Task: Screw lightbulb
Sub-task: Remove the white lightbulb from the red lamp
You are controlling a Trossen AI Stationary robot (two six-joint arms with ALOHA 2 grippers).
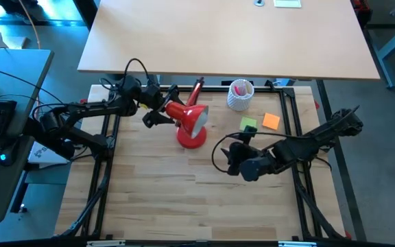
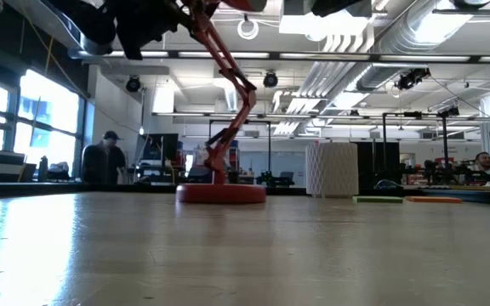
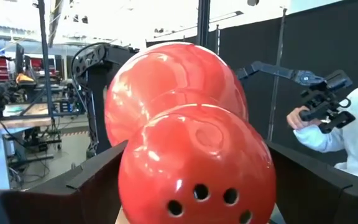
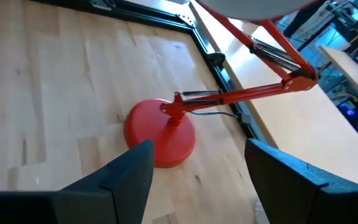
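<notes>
On the wooden tabletop (image 1: pixel 156 185), the left gripper (image 1: pixel 162 108) steadies the red lamp's shade (image 1: pixel 192 118) between wide fingers; the half-open right gripper (image 1: pixel 233 155), seemingly empty, must next fetch the lightbulb.

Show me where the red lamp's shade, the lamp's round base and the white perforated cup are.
Lamp shade (image 3: pixel 191 155): left wrist view, on its rounded red back.
Lamp base (image 4: pixel 160 132): right wrist view, on the flat red disc.
White perforated cup (image 1: pixel 239 98): high view, on its side wall.

high: straight down over table | low: table-top level, facing the room | left wrist: close behind the red lamp (image 3: pixel 191 143) shade | right wrist: above the lamp's base, also in low view
</notes>
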